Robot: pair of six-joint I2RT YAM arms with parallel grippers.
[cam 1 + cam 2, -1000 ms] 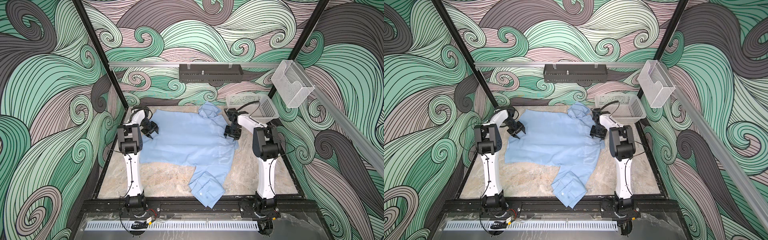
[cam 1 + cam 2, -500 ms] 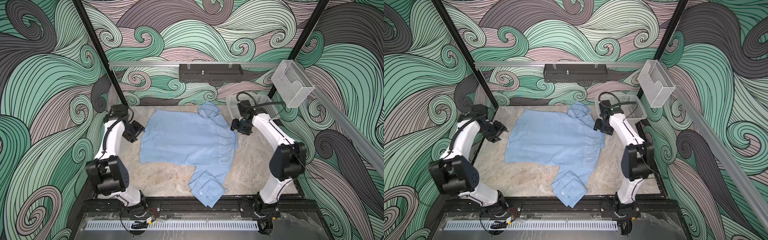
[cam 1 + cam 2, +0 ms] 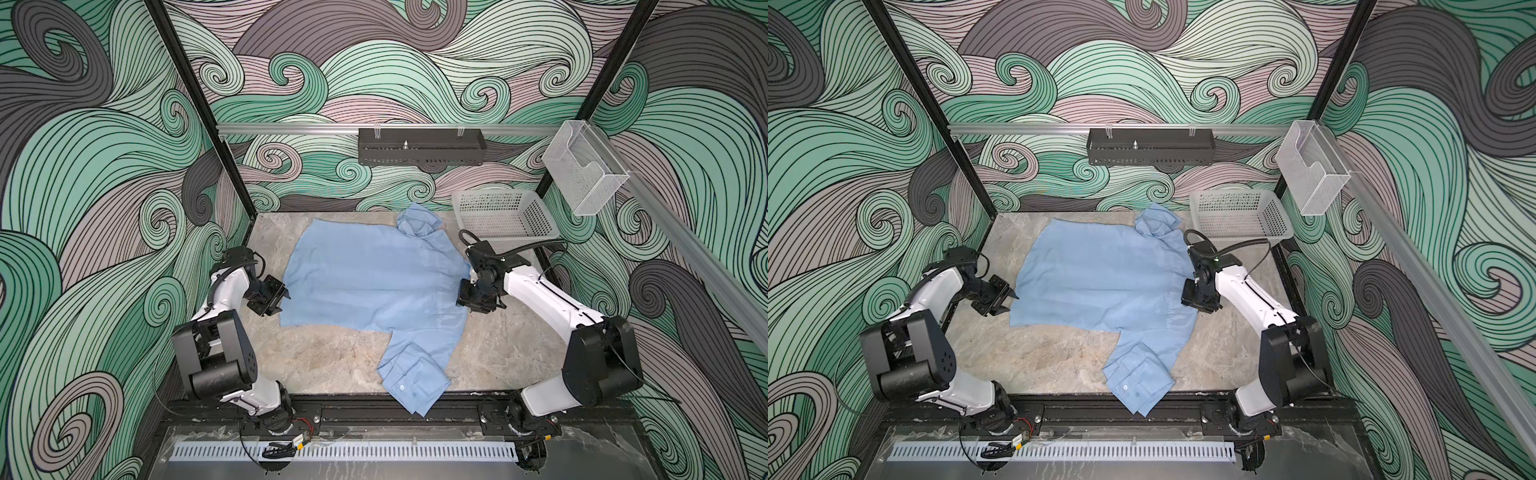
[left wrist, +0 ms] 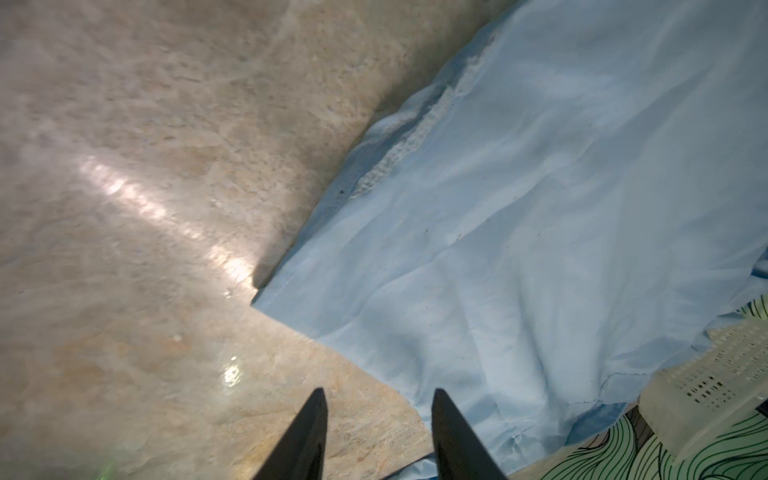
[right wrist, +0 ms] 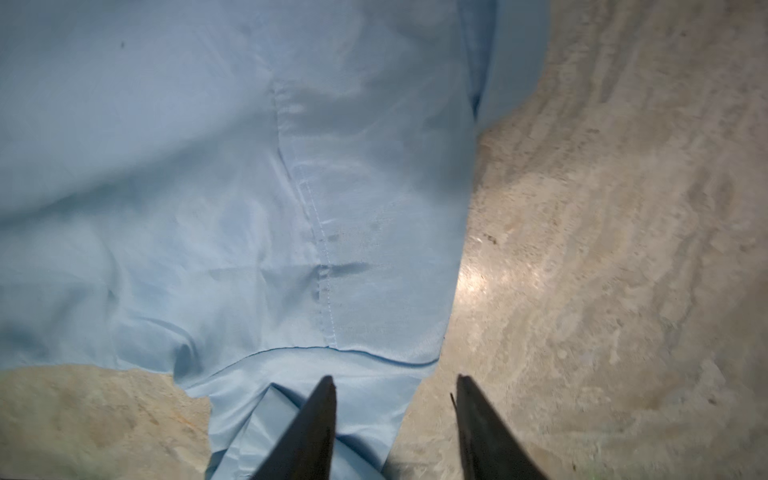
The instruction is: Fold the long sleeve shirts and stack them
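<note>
The light blue long sleeve shirt (image 3: 374, 282) (image 3: 1104, 282) lies spread flat on the marble table, collar (image 3: 417, 220) at the right side. One sleeve (image 3: 411, 374) is folded toward the front edge. My left gripper (image 3: 284, 297) (image 3: 1013, 297) hovers just off the shirt's left hem. In the left wrist view it (image 4: 378, 392) is open, with bare table and the shirt's corner (image 4: 457, 291) beyond it. My right gripper (image 3: 467, 297) (image 3: 1194, 297) stands over the shirt's right edge. It (image 5: 395, 380) is open, one finger over cloth (image 5: 249, 208) and one over table.
A pale perforated basket (image 3: 494, 195) (image 3: 1233, 195) (image 4: 715, 374) stands at the back right corner. A black rack (image 3: 419, 149) and a clear wall bin (image 3: 582, 174) hang above the table. The black frame rail (image 3: 374, 411) runs along the front edge.
Both arms have swung toward the front. The left gripper has come in to the shirt's left hem, the right one from the basket to the shirt's right edge. The shirt lies as before.
</note>
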